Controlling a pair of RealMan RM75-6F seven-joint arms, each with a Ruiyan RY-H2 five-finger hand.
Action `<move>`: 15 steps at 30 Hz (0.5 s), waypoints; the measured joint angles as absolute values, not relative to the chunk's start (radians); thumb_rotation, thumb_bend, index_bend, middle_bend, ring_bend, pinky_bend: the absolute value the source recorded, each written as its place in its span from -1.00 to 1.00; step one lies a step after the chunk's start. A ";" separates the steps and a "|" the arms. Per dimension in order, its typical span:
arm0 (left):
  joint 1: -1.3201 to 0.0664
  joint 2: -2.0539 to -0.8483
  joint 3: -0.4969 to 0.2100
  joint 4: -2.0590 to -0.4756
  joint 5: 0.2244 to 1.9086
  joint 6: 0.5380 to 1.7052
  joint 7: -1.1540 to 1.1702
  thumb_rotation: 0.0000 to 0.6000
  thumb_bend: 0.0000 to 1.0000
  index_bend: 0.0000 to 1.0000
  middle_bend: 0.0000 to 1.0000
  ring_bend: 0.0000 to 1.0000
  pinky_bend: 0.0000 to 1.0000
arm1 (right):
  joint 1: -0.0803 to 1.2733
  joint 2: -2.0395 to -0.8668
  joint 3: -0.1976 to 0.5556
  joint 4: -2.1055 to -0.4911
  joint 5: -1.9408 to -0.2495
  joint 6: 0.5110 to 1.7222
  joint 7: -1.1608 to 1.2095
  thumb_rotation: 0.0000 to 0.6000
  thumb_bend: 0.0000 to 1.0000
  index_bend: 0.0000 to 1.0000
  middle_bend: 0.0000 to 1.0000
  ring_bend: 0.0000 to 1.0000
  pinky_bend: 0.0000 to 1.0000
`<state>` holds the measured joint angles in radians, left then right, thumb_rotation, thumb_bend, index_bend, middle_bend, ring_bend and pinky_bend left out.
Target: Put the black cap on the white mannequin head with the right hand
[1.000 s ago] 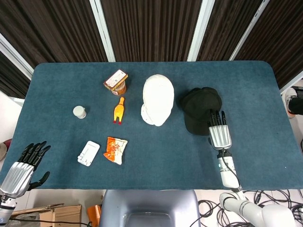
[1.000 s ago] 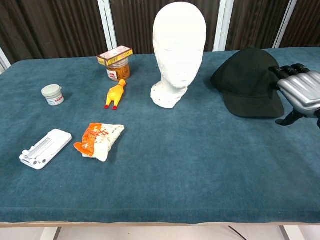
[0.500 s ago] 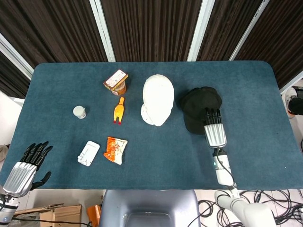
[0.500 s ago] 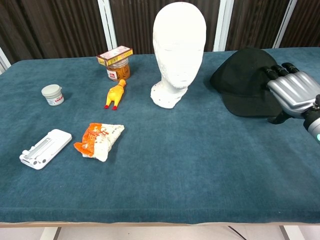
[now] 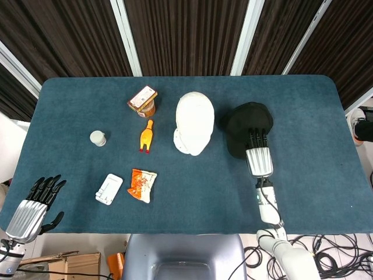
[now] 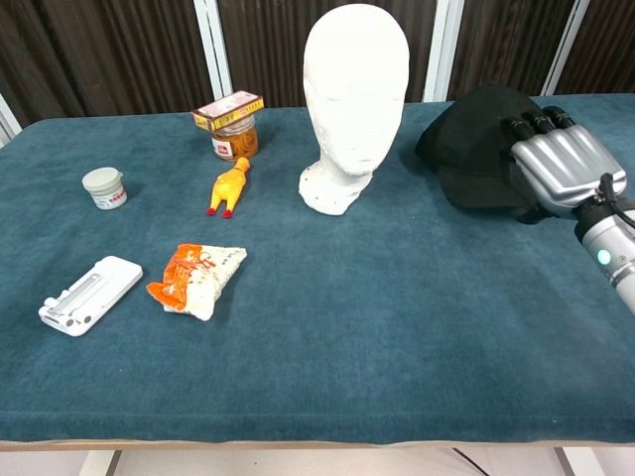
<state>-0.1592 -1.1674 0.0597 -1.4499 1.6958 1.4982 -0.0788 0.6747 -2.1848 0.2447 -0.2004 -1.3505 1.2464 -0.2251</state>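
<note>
The white mannequin head (image 5: 194, 121) (image 6: 355, 89) stands upright in the middle of the blue table. Just right of it lies the black cap (image 5: 247, 119) (image 6: 471, 139), bunched and tipped up a little at its near side. My right hand (image 5: 259, 158) (image 6: 564, 169) grips the cap's near edge, with its fingers laid over the top and the brim still showing to the left of them. My left hand (image 5: 32, 209) hangs off the table's front left corner with its fingers spread and nothing in it; the chest view does not show it.
A yellow rubber chicken (image 5: 147, 136) and a jar with a box on it (image 5: 143, 101) lie left of the mannequin head. Further left are a small white jar (image 5: 98, 138), a white device (image 5: 109, 189) and an orange packet (image 5: 142, 185).
My right hand has slid forward and left onto the cap's brim and closed on it. The cap has bunched up and shifted slightly toward the back. The left hand has barely moved.
</note>
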 measured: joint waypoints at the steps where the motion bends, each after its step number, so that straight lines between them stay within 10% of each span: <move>1: -0.160 -1.167 0.059 -1.449 1.695 1.498 -0.080 1.00 -0.26 -1.00 -1.00 -1.00 -1.00 | 0.680 -2.184 0.248 -0.198 -1.347 1.248 -0.221 1.00 -0.55 0.01 -0.83 -1.00 -1.00; 15: -0.161 -1.169 0.056 -1.451 1.686 1.491 -0.077 1.00 -0.26 -1.00 -1.00 -1.00 -1.00 | 0.753 -2.137 0.324 -0.215 -1.279 1.232 -0.216 1.00 -0.10 0.00 -0.77 -1.00 -1.00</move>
